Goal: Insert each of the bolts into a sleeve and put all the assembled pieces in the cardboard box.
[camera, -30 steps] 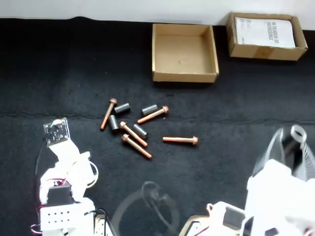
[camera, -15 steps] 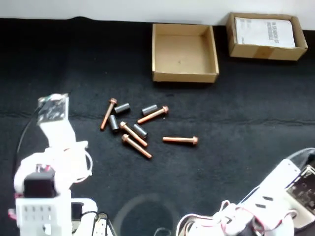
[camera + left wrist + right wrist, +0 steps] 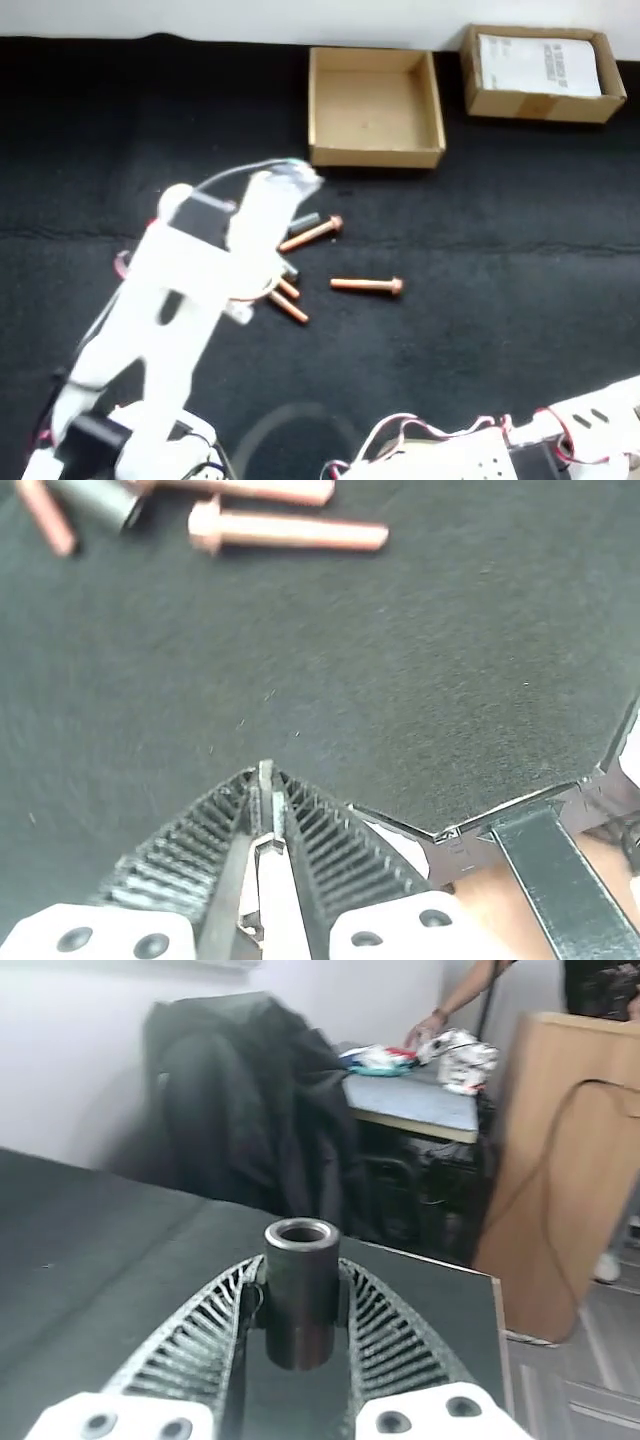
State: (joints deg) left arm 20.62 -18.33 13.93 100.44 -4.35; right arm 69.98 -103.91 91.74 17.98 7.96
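My left gripper (image 3: 265,777) is shut with nothing in it, hanging above bare black mat. Ahead of it lie a copper bolt (image 3: 288,530), a second bolt (image 3: 250,488) and a grey sleeve (image 3: 98,500). In the high view the raised left arm (image 3: 190,290) covers part of the pile. Beside it I see one bolt (image 3: 312,232), another bolt (image 3: 367,285) and a sleeve end (image 3: 304,219). My right gripper (image 3: 300,1265) is shut on a dark sleeve (image 3: 300,1310), held upright with its bore showing. The open cardboard box (image 3: 375,150) stands at the back.
A second cardboard box (image 3: 540,100) holding a printed sheet stands at the back right. The right arm (image 3: 590,420) lies low at the front right corner. The table's front edge (image 3: 500,810) is well away from my left gripper. Black mat (image 3: 500,250) covers the table.
The left arm has risen from the front left and swung up over the pile of bolts. The right arm has dropped towards the front right corner, still holding its sleeve.
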